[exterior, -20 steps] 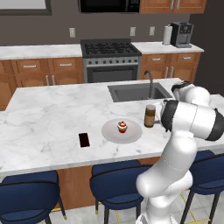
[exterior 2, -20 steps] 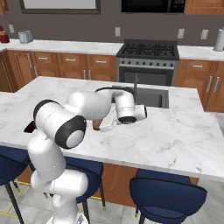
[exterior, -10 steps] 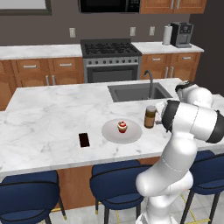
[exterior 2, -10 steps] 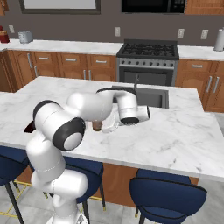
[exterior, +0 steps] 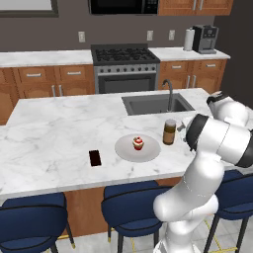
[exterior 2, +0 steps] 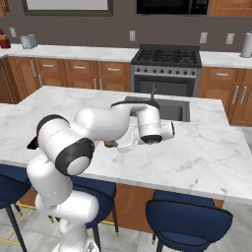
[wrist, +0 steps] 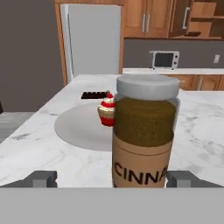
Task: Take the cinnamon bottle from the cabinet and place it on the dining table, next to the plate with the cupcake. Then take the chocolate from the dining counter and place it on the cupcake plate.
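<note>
On the counter [exterior: 59, 133], the plate [exterior: 126, 148] is carrying the cupcake [exterior: 139, 143], and the bottle [exterior: 169, 132] is standing upright just beside it, so the first half looks done. Chocolate [exterior: 95, 157] is lying apart, awaiting transfer. Gripper [wrist: 111, 178] fingers are standing released, flanking the bottle.

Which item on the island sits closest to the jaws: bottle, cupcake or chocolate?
The cinnamon bottle, upright right in front of the hand; cupcake sits behind it on the plate, chocolate farthest.
</note>
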